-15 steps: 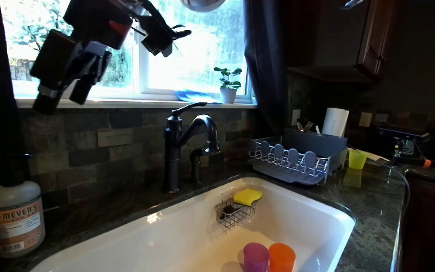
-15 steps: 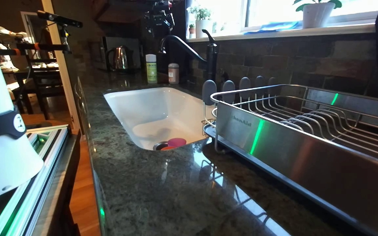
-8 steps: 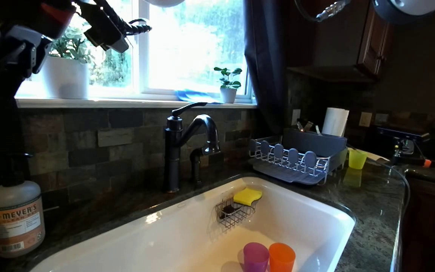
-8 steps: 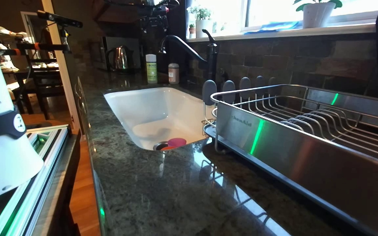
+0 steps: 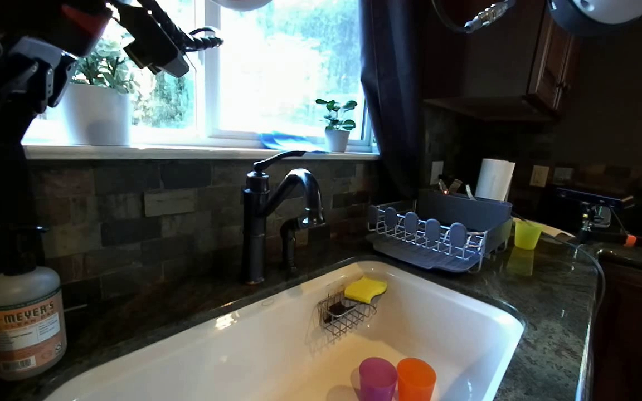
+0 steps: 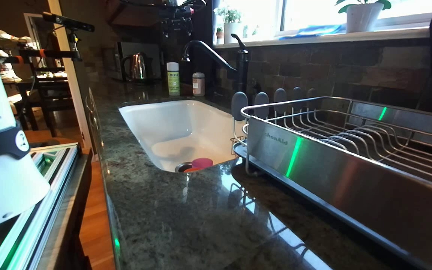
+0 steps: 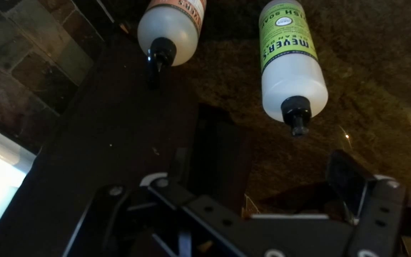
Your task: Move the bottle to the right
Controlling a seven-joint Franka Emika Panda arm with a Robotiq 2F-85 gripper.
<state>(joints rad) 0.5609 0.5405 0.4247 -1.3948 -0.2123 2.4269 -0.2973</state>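
Note:
The bottle (image 6: pixel 173 81) is slim and upright, with a yellow-green label and a white top part, on the counter beyond the sink in an exterior view. In the wrist view the bottle (image 7: pixel 291 67) shows a black pump top that points toward the gripper. It is out of view in the other camera's picture. My gripper (image 7: pixel 262 166) is open and empty, its fingers (image 7: pixel 348 178) wide apart. The bottle lies ahead of the gap, apart from the fingers. In an exterior view the gripper (image 6: pixel 177 33) hangs above the counter, higher than the bottle.
A squat orange-label bottle (image 7: pixel 173 30) stands beside the bottle, also in an exterior view (image 5: pixel 25 328). The dark faucet (image 5: pixel 254 234) rises behind the white sink (image 5: pixel 499 340), which holds a purple cup (image 5: pixel 378 379) and an orange cup (image 5: pixel 416 379). A dish rack (image 6: pixel 276 150) stands nearby.
From one second to half a second ago, my gripper moved left in one exterior view, uncovering a potted plant on the sill. Since then almost nothing has moved. The bottle stands where it was.

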